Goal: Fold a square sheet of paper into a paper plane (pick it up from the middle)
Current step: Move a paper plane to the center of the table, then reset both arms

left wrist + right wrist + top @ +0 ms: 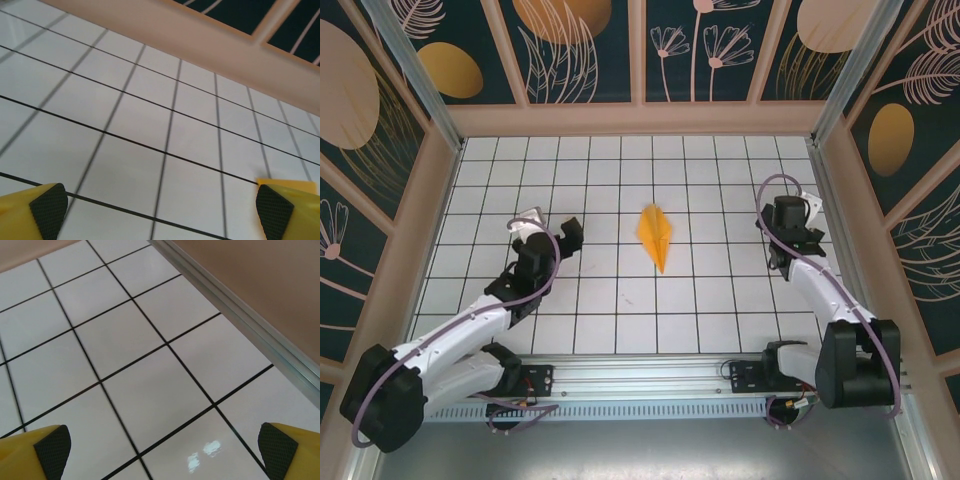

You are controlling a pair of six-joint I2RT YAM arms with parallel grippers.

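The paper plane (pixel 656 236), a narrow orange-yellow dart with a centre crease, lies flat on the white tiled floor (pixel 620 300) near the middle, its point toward the near edge. No flat square sheet is in view; the paper has the dart shape. My left gripper (pixel 566 239) hovers about two tiles left of the plane. In the left wrist view the left gripper (pixel 160 205) is open with bare tiles between its pads (pixel 49 204). My right gripper (pixel 789 221) sits several tiles right of the plane. In the right wrist view the right gripper (pixel 160 447) is open over bare tiles.
Patterned walls enclose the tiled floor on three sides. An aluminium rail (pixel 250 325) runs along the right wall close to the right gripper. The arms' mounting rail (pixel 640 378) spans the near edge.
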